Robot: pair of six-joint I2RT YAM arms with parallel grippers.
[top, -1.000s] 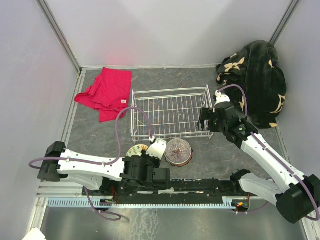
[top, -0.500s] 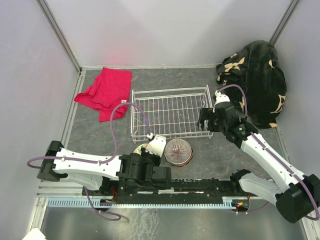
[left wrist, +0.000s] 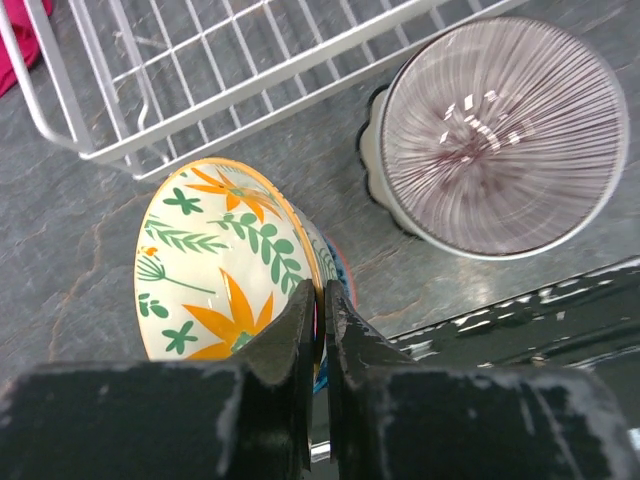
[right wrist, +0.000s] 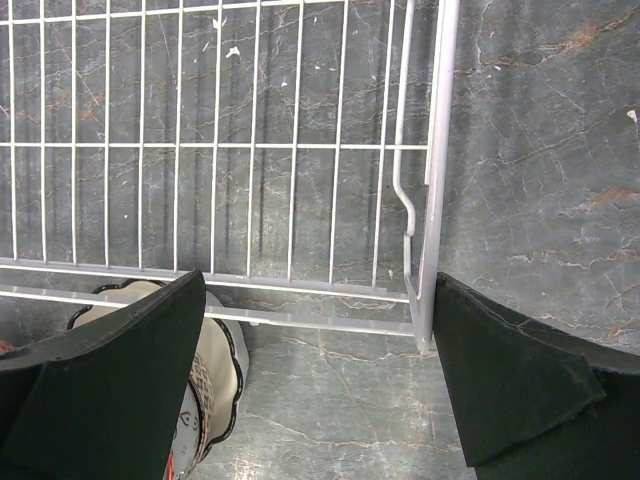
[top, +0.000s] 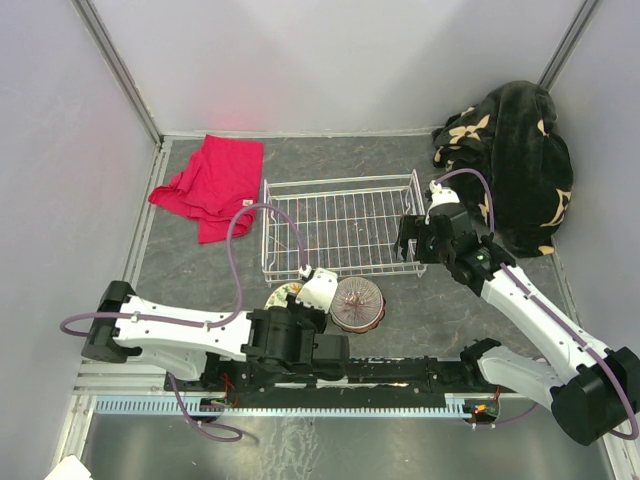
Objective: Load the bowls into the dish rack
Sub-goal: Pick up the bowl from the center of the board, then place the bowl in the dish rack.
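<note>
A white bowl with orange flowers and green leaves hangs tilted from my left gripper, lifted just in front of the dish rack. My left gripper is shut on its right rim, one finger inside and one outside. From above, this floral bowl shows beside my left gripper. A ribbed purplish bowl stands upright to its right, also seen as the ribbed bowl from above. My right gripper hangs open over the near right corner of the empty rack.
A red cloth lies left of the rack. A dark flowered blanket is heaped in the back right corner. Grey walls close in the table on three sides. The arms' black base rail runs along the near edge.
My left arm has shifted a little to the right with the floral bowl's rim pinched in it. The right arm has not moved.
</note>
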